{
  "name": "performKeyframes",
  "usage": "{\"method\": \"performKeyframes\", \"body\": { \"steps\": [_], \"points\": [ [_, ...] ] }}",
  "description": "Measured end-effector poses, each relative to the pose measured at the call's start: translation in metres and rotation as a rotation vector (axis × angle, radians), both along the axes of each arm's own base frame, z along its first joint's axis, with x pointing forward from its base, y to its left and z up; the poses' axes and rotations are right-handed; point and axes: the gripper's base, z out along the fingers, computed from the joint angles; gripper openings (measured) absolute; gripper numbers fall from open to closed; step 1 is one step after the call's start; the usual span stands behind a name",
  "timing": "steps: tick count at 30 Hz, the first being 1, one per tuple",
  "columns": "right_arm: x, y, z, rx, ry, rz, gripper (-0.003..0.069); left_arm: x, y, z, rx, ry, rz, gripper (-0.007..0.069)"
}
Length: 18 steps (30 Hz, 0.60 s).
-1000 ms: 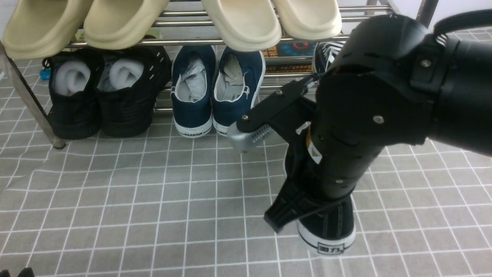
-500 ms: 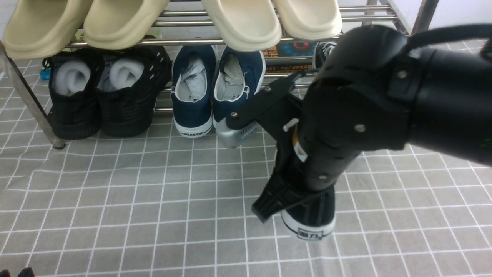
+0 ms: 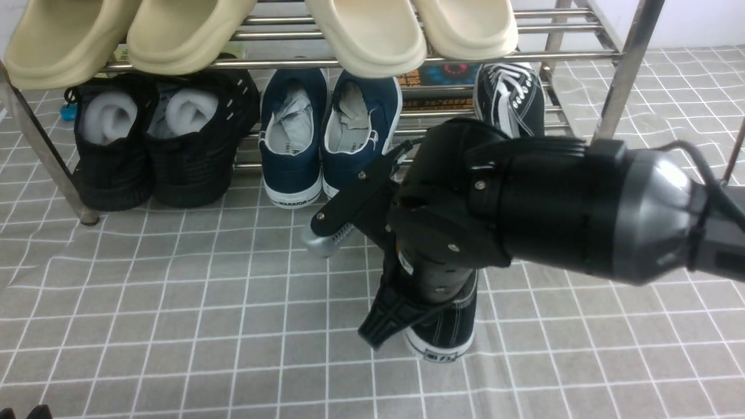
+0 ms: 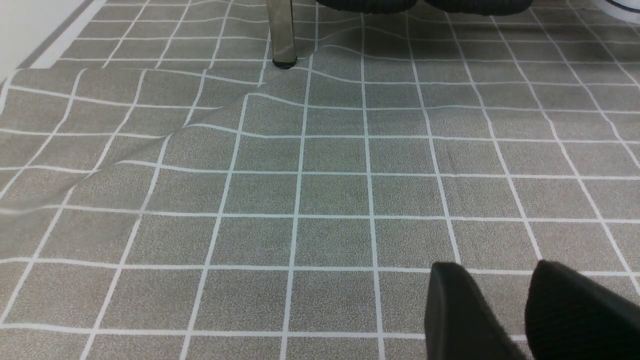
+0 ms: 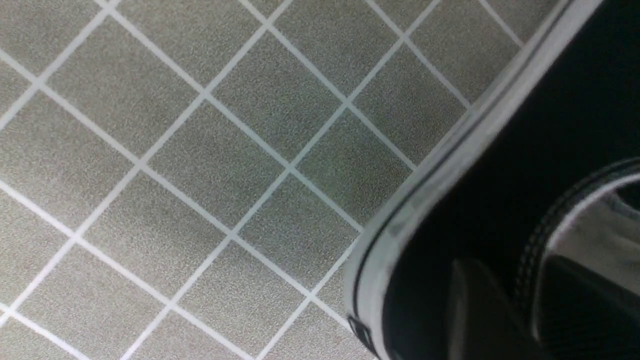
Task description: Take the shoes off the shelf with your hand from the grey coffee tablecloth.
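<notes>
One black canvas shoe (image 3: 445, 343) with a white sole stands heel toward me on the grey coffee tablecloth (image 3: 204, 291), in front of the shelf (image 3: 631, 70). My right hand's gripper (image 3: 419, 320) reaches down onto it. In the right wrist view this shoe (image 5: 500, 175) has its stitched collar between the fingers of the right gripper (image 5: 530, 310), one outside and one inside, standing slightly apart from it. The other black shoe (image 3: 509, 96), white-laced, sits on the shelf's lower tier at the right. My left gripper (image 4: 495, 267) hovers over bare cloth (image 4: 300, 190), fingers apart and empty.
Cream slippers (image 3: 366, 35) fill the top tier. Navy sneakers (image 3: 329, 139) and black knit shoes (image 3: 157, 145) sit on the lower tier. A silver-tipped attachment (image 3: 317, 241) juts from my right wrist. A shelf leg (image 4: 281, 30) presses a wrinkle (image 4: 150, 150) into the cloth.
My right arm has swung left and toward me, bringing the shoe down onto the cloth. The shoe on the shelf is now uncovered. The right fingers have loosened.
</notes>
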Motion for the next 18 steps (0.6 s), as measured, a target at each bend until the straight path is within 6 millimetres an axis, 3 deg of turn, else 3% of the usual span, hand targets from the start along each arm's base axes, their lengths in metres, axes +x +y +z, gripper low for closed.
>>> {"method": "performKeyframes", "body": {
  "steps": [2, 5, 6, 10, 14, 18],
  "points": [
    [-0.001, 0.000, 0.003, 0.001, 0.024, -0.015, 0.0283, 0.000, 0.000, 0.000, 0.000, 0.000, 0.000, 0.0239],
    [-0.003, -0.003, 0.013, -0.022, 0.041, -0.031, 0.0316, 0.000, 0.000, 0.000, 0.000, 0.000, 0.000, 0.0239],
    [-0.003, -0.006, 0.025, -0.041, 0.033, -0.042, 0.0316, 0.000, 0.000, 0.000, 0.000, 0.000, 0.000, 0.0239],
    [0.015, -0.027, 0.066, -0.027, -0.068, -0.104, 0.0182, 0.000, 0.000, 0.000, 0.000, 0.000, 0.000, 0.0239],
    [0.048, -0.056, 0.085, 0.033, -0.130, -0.222, 0.0000, 0.000, 0.000, 0.000, 0.000, 0.000, 0.000, 0.0239],
    [0.082, -0.081, 0.081, 0.075, -0.165, -0.316, 0.0006, 0.000, 0.000, 0.000, 0.000, 0.000, 0.000, 0.0239]
  ]
}}
